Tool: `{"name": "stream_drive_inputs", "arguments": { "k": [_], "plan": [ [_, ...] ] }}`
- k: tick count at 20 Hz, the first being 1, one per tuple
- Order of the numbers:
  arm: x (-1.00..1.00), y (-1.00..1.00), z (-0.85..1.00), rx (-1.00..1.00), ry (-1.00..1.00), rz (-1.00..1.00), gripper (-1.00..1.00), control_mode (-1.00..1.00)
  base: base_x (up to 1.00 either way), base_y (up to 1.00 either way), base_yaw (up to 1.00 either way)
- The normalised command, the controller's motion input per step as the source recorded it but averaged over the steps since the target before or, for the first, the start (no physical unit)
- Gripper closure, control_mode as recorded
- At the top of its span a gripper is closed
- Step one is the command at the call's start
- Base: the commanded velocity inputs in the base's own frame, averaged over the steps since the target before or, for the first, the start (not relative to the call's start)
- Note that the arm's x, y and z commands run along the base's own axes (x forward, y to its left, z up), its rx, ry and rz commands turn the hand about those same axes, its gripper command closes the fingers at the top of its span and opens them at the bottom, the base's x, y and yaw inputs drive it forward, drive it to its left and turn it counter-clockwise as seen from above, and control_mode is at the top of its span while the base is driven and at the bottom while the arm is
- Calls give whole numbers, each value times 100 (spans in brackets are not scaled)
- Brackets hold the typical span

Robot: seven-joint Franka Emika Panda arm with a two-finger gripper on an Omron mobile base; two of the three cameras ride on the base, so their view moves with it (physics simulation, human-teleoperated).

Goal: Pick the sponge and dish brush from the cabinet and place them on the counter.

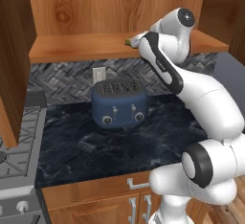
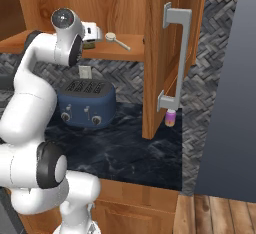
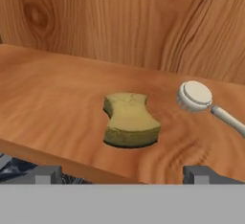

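1. The hand point(image 3: 122, 174) hangs at the front edge of the cabinet point(image 1: 86, 12) shelf, fingers spread wide, gripping nothing.
2. Straight ahead of it the sponge point(image 3: 130, 120) lies flat on the shelf, between the two fingertips point(image 3: 47, 174) as the hand camera sees it.
3. The dish brush point(image 3: 206, 102) lies just beside the sponge, apart from it, round white head nearest.
4. Below, a blue toaster point(image 1: 119, 103) sits on the dark bench point(image 1: 95, 146).
5. A small purple jar point(image 2: 170, 118) stands on the bench by the open cabinet door point(image 2: 165, 53).
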Motion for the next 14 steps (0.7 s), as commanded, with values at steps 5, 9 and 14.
{"name": "stream_drive_inputs", "arguments": {
  "k": [5, 9, 14],
  "plan": [
    [37, 0, -2, 0, 0, 0, -100, -100, 0, 0, 0],
    [36, 0, 0, 0, 1, 0, -100, -100, 0, 0, 0],
    [33, 0, 0, 0, 3, 0, -100, -100, 0, 0, 0]
  ]
}}
